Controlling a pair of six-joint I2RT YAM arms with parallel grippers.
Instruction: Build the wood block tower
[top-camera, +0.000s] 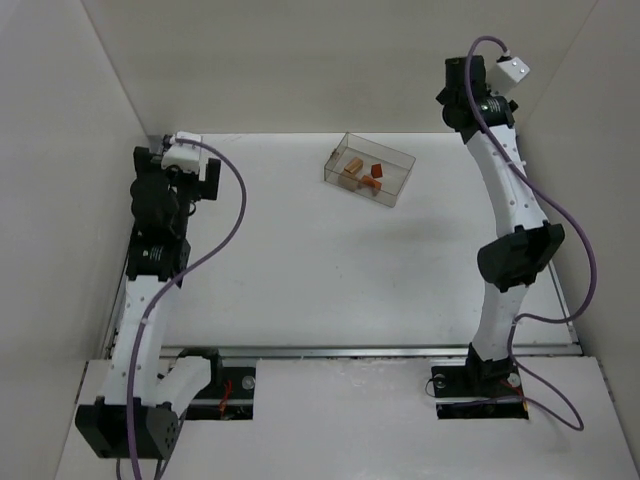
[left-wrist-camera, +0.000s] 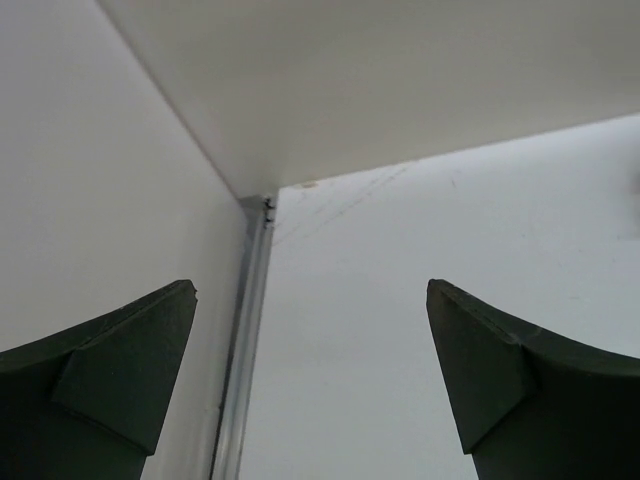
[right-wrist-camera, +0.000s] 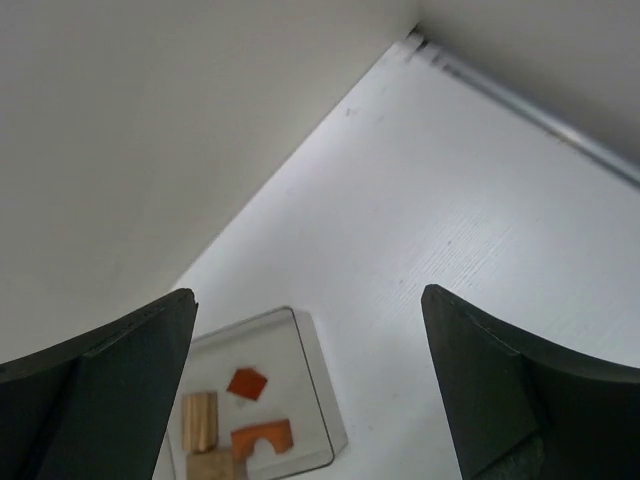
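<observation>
Left gripper (left-wrist-camera: 310, 290): jaws spread wide, released. Its two dark fingers (left-wrist-camera: 120, 370) frame bare white table (left-wrist-camera: 420, 300) and the corner where the left wall (left-wrist-camera: 90, 200) meets the back wall (left-wrist-camera: 400, 70). A metal strip (left-wrist-camera: 245, 330) runs along the foot of the left wall. In the top view this gripper sits well to the left of the clear box (top-camera: 397, 176), close to the left wall.

Right gripper (right-wrist-camera: 308, 292): jaws also spread wide, released. It hangs raised, to the right of the clear box and well apart from it, up near the far right corner of the enclosure. Its camera looks down past the fingertips (right-wrist-camera: 470, 370) onto the table and part of the box.

Wood blocks (top-camera: 362, 172): all lying loose inside the clear box, unstacked, tower not yet built. The right wrist view shows a tan block (right-wrist-camera: 200, 420) lying flat, a small red-orange piece (right-wrist-camera: 247, 382) just beside it, an arched orange piece (right-wrist-camera: 262, 438) next to those, and a second tan block (right-wrist-camera: 215, 465) at the frame's lower edge, partly cut off. Whether the pieces touch one another, cannot tell.

Clear box: open-topped, sits skewed on the table toward the back wall, nearer the right arm than the left.
</observation>
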